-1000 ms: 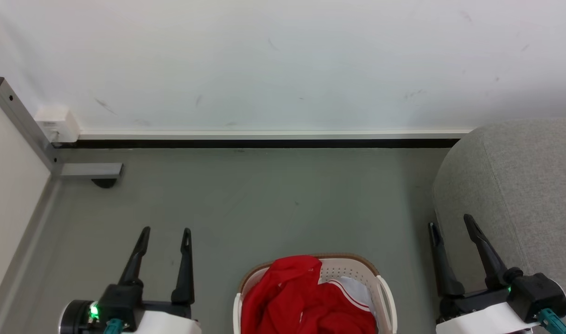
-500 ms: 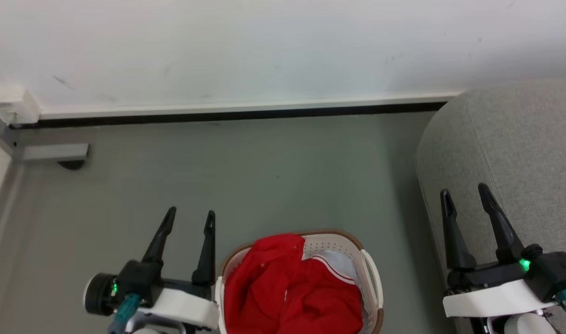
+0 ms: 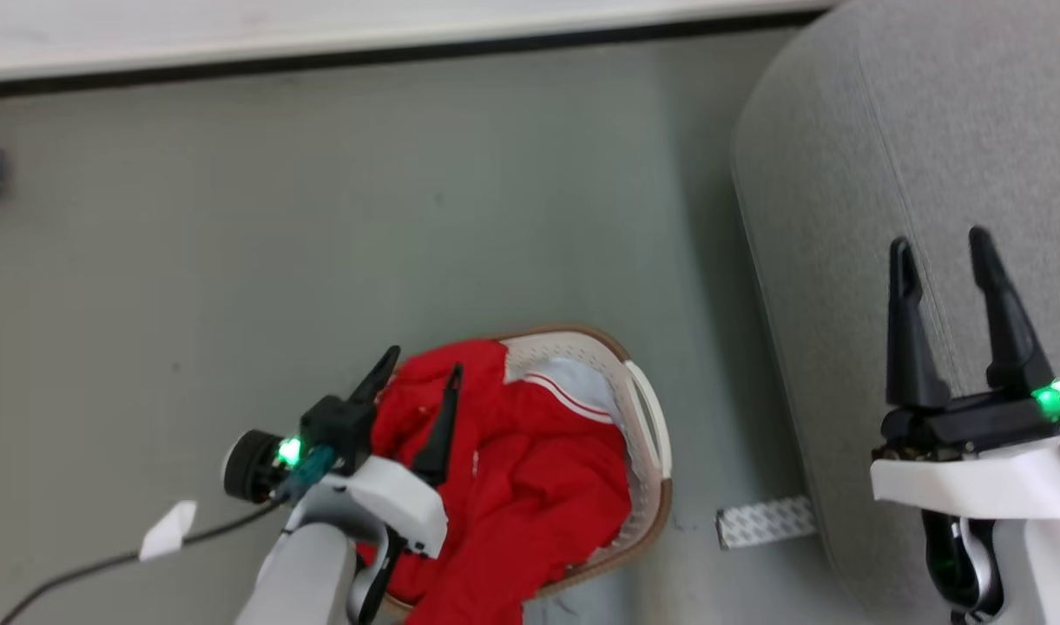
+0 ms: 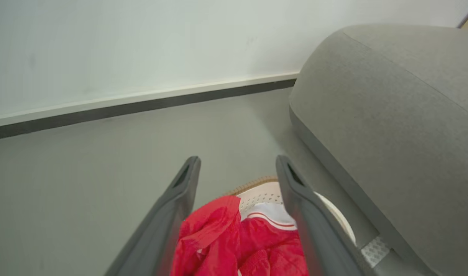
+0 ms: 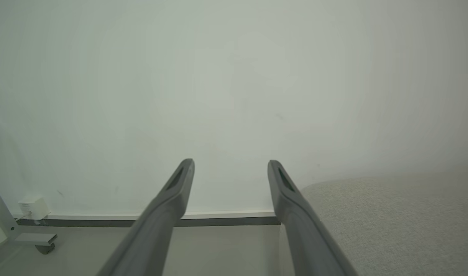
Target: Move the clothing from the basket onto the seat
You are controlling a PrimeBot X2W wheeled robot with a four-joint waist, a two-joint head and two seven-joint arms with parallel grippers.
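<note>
The red clothing (image 3: 530, 469) with thin white stripe trim fills the white basket (image 3: 651, 417), spilling over its near rim. The left wrist view shows the clothing (image 4: 234, 241) between that gripper's fingers, with the basket (image 4: 264, 193) behind it. My left gripper (image 3: 421, 369) hangs open over the basket's left side, empty, its fingers above the red fabric. Over the grey seat (image 3: 842, 174) on the right, my right gripper (image 3: 942, 243) stands open and empty. The seat (image 4: 391, 115) rises beside the basket. In the right wrist view, my right gripper (image 5: 230, 165) faces the wall, the seat (image 5: 391, 222) lower right.
A pale cloth (image 3: 582, 386) lies under the red fabric at the basket's far side. A white perforated strip (image 3: 764, 521) lies on the grey floor between basket and seat. A wall with a dark skirting (image 3: 365, 54) runs along the back. A cable with a white tag (image 3: 169, 529) trails lower left.
The head camera has tilted down, so the whole scene has shifted. My left gripper has moved right, from beside the basket to over the red clothing. Both grippers stay open.
</note>
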